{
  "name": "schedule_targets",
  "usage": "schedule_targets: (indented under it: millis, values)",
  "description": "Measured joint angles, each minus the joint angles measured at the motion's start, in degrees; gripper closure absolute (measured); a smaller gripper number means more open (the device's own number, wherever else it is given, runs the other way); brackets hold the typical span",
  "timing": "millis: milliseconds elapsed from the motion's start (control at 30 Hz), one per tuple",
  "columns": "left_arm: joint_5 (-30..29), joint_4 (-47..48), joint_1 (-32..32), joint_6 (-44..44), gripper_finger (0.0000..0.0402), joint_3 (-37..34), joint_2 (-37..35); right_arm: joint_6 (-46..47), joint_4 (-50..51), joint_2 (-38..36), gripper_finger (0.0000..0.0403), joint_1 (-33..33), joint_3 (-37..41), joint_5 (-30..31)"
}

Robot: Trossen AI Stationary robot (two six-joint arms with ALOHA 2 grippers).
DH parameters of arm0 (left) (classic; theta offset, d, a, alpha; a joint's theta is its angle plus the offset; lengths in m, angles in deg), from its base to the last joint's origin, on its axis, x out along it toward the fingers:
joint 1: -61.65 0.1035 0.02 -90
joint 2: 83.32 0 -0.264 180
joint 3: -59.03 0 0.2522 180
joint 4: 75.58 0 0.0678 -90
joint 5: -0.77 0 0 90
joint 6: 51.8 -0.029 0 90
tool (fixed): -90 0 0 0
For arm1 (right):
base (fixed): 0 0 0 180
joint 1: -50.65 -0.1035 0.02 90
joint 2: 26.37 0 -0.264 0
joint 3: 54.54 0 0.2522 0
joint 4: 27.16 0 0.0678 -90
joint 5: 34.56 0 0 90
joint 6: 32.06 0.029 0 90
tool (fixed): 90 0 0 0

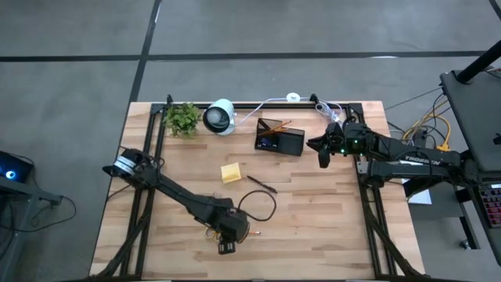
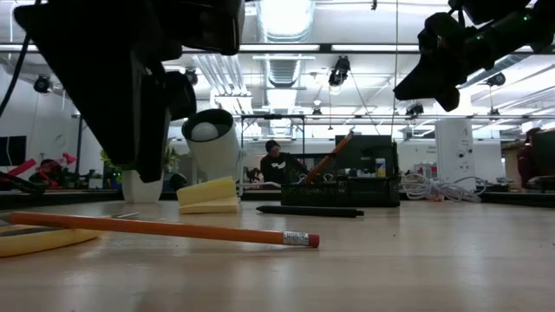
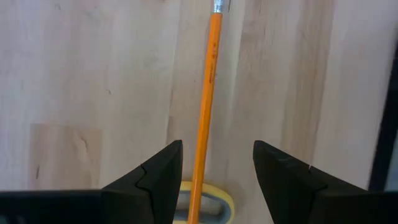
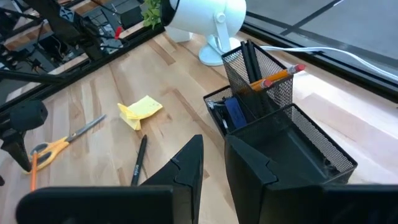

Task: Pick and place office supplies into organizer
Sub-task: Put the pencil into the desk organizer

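Left gripper (image 3: 214,171), fingers spread and grasping nothing, hangs at the table's near edge, straddling an orange pencil (image 3: 209,81) lying on the wood beside the yellow-handled scissors (image 4: 59,144). Right gripper (image 4: 214,165), fingers slightly parted and empty, hovers just right of the organizer (image 1: 279,138) at the far side.

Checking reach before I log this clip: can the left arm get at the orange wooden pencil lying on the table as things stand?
Probably yes. The left tool hangs open right above the orange wooden pencil, its shaft running between the fingers, with nothing covering it.
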Motion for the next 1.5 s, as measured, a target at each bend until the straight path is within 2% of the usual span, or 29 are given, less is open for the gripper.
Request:
schedule_targets:
  millis: [1033,1167,1500]
  values:
    - [-0.73,-0.33,-0.65,2.46,0.0225,0.24,6.84,1.27,0.11,-0.02,0.0346,0.02,0.07,-0.48]
    - [-1.02,-0.09,-0.69,0.88,0.0251,0.2,6.84,1.28,0.11,-0.02,0.0346,0.02,0.07,-0.5]
    - [-1.48,0.39,-0.58,0.84,0.0363,0.02,6.91,1.29,0.09,-0.02,0.0346,0.01,0.07,-0.52]
